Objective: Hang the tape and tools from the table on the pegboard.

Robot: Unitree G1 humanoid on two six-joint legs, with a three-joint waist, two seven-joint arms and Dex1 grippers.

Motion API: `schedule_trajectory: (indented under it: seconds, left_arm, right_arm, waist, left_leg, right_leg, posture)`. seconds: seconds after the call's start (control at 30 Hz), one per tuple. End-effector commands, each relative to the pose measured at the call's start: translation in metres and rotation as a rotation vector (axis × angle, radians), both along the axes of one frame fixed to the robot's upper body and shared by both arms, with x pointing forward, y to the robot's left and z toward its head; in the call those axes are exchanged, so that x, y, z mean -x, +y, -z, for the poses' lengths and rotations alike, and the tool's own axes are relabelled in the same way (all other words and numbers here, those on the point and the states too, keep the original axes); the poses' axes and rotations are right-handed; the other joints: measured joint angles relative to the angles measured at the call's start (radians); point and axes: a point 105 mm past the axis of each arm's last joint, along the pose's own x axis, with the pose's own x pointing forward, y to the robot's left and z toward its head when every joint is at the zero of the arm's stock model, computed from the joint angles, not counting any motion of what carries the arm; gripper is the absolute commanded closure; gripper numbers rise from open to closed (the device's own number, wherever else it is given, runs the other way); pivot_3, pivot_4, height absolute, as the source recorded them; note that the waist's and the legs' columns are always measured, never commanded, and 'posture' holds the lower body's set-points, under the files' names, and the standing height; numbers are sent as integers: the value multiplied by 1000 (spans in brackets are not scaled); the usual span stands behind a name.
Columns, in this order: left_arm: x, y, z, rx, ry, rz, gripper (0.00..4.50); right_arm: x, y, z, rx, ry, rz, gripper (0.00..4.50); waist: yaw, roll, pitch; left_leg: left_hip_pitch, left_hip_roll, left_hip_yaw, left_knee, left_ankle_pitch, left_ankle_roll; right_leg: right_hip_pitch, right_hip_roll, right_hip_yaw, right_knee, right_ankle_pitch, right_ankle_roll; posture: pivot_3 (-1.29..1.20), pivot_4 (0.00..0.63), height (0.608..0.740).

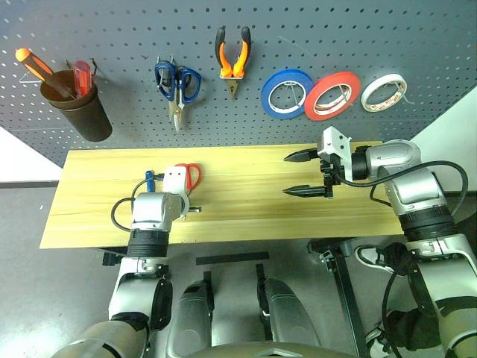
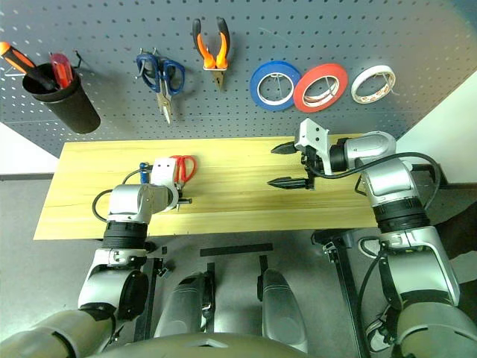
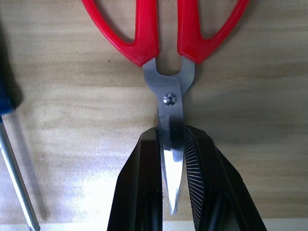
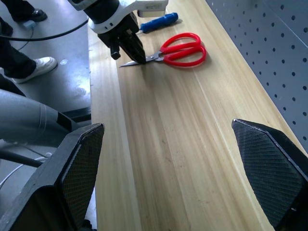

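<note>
From the head views, the left hand (image 1: 181, 195) sits low on the counter (image 1: 246, 216) over the red-handled scissors (image 1: 193, 175), with the blue-handled screwdriver (image 1: 150, 180) just beside them. The pegboard (image 1: 313, 30) already carries the pliers (image 1: 232, 54) and the red tape (image 1: 332, 95) (next to a blue roll (image 1: 286, 93) and a white roll (image 1: 384, 92)). The right hand (image 1: 307, 174) hovers above the counter, released wide and holding nothing

In the left wrist view, the fingers (image 3: 202, 163) are clenched on the blades, just below the pivot. That grip looks narrow and slippery, so the lift should be slow and straight up, keeping the handle loops free for a hook

The right wrist view shows the scissors lying flat, the right hand well apart from them
</note>
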Motion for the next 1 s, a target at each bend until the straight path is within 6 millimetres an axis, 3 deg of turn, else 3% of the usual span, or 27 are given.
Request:
schedule_trajectory:
  seconds: [0.03, 0.23, 0.37, 0.67, 0.77, 1.0]
  left_arm:
    - [13, -3, 10, 24, 56, 17, 4170]
    - [18, -18, -19, 24, -126, 175, 4170]
    - [26, -12, -40, -20, -358, 226, 4170]
    - [62, -6, -54, -183, -609, 431, 4170]
    - [70, -4, -62, -166, -690, 420, 4170]
    - [88, -26, -94, -11, -941, 577, 4170]
  right_arm:
    - [-1, 0, -12, 5, -47, -15, 0]
    - [0, 1, -14, 1, -50, -34, 0]
    - [-1, 4, -21, -17, -57, -46, 0]
    - [-2, 10, -47, -132, -21, -76, 0]
    - [-2, 13, -57, -176, -27, -81, 0]
    - [-8, 15, -70, -237, -45, -69, 0]
  waist:
    - [-1, 0, 0]
    - [2, 0, 0]
    - [1, 0, 0]
    - [7, 0, -3]
    - [11, 0, -8]
    - [14, 1, -29]
  left_leg:
    - [0, 0, 0, 0, 0, 0]
    - [-1, 1, 0, 0, 0, 0]
    - [-1, 1, 0, 0, 0, 0]
    - [-2, 1, 0, 0, 0, 0]
    - [-2, 0, -1, 0, 0, 0]
    - [-2, 0, 0, 0, 0, 0]
  right_leg:
    - [0, 0, 0, 0, 0, 0]
    - [0, 0, 0, 0, 0, 0]
    - [-1, -1, 0, -1, 0, 0]
    - [-1, -3, 0, -1, 0, 0]
    - [-1, -3, -1, -1, 0, 0]
    - [-1, -2, -1, -2, 0, 0]
  posture:
    - [15, 287, 740]
    - [29, 264, 740]
    - [41, 250, 740]
    - [76, 200, 740]
    - [87, 180, 740]
    - [100, 140, 740]
